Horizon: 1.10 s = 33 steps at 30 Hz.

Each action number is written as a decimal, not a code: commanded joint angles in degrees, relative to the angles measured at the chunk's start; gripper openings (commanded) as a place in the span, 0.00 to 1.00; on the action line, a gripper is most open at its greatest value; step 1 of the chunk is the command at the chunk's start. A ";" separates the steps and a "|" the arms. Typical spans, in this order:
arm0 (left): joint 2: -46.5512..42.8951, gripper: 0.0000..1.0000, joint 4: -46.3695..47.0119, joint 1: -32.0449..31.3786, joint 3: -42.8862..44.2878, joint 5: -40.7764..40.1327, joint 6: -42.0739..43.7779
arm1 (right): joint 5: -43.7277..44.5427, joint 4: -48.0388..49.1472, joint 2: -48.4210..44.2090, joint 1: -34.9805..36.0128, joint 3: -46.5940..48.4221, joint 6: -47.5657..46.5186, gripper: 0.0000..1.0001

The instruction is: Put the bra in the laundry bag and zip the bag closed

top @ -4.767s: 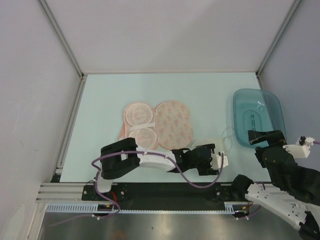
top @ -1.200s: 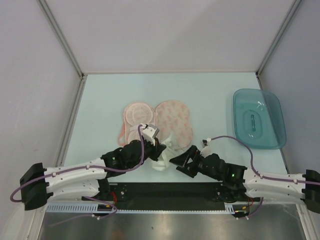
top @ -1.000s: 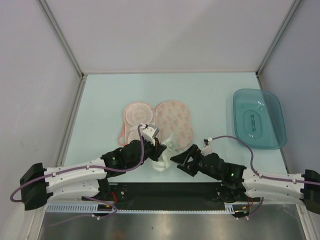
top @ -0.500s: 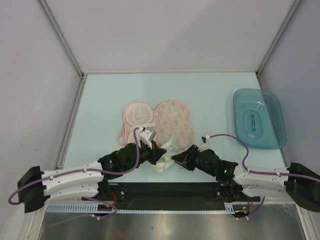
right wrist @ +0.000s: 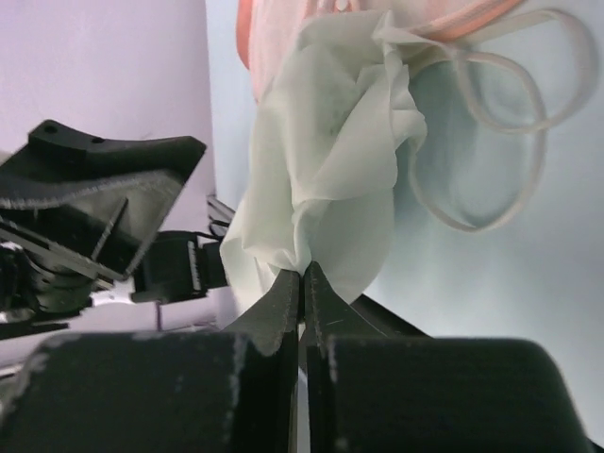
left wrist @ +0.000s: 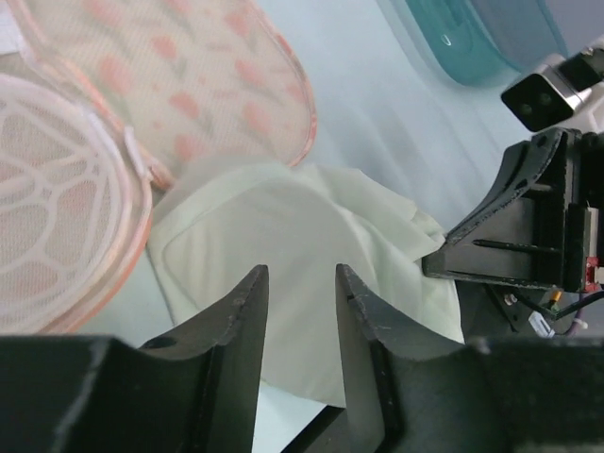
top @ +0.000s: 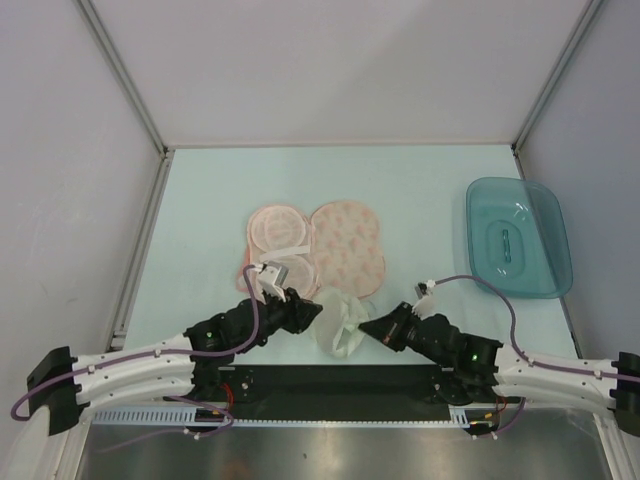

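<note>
1. My right gripper (right wrist: 302, 274) has its jaws pressed together on a fold of the small, soft white fabric bra (right wrist: 330, 170). The cloth bunches out just beyond my fingertips.
2. My left gripper (left wrist: 300, 278) has its jaws parted, with a plain gap between the two black fingers (left wrist: 243, 311) and nothing pinched. The bra lies just past their tips; I cannot tell whether they touch it.
3. The bra rests on the pale blue-green table (top: 420, 200) near its front edge, between my two grippers. Its far side lies against the near rim of the peach-pink double-lobed laundry bag (top: 348, 248).
4. That laundry bag lies open and flat. Its mesh-lined lobe is on my left and its orange-printed lobe on my right.
5. The bra's thin white straps (right wrist: 491, 142) loop loose on the table beside the bunched cups.
6. From my left wrist, my right gripper's black body stands directly opposite, at the bra's far edge.
7. A translucent teal plastic tray (top: 517, 237) sits well apart, toward the right wall.
</note>
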 commanded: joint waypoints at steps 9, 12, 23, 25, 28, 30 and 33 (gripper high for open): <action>1.93 0.62 -6.04 0.31 4.04 5.14 -5.27 | 9.91 -10.48 -2.50 8.28 -1.01 -3.63 0.00; 9.31 0.61 -8.07 0.22 9.49 7.43 -2.81 | 10.00 -8.81 -1.88 8.98 -1.19 -3.53 0.00; 42.26 0.62 -33.71 -6.00 38.94 -8.81 -7.27 | 11.58 -11.09 -3.55 9.51 0.31 -3.36 0.00; 47.98 0.63 -38.91 -7.25 44.31 -12.51 -9.73 | 11.93 -13.37 -4.16 9.60 0.31 -3.36 0.00; 51.94 0.62 -40.85 -9.00 47.40 -15.06 -10.80 | 12.11 -13.90 -4.87 9.68 0.22 -3.01 0.00; 53.09 0.61 -41.29 -9.36 48.28 -15.07 -10.97 | 11.94 -14.43 -5.22 9.86 0.13 -2.74 0.00; 53.63 0.59 -41.82 -9.54 48.11 -15.85 -11.85 | 12.20 -15.04 -5.66 10.04 -0.04 -2.57 0.00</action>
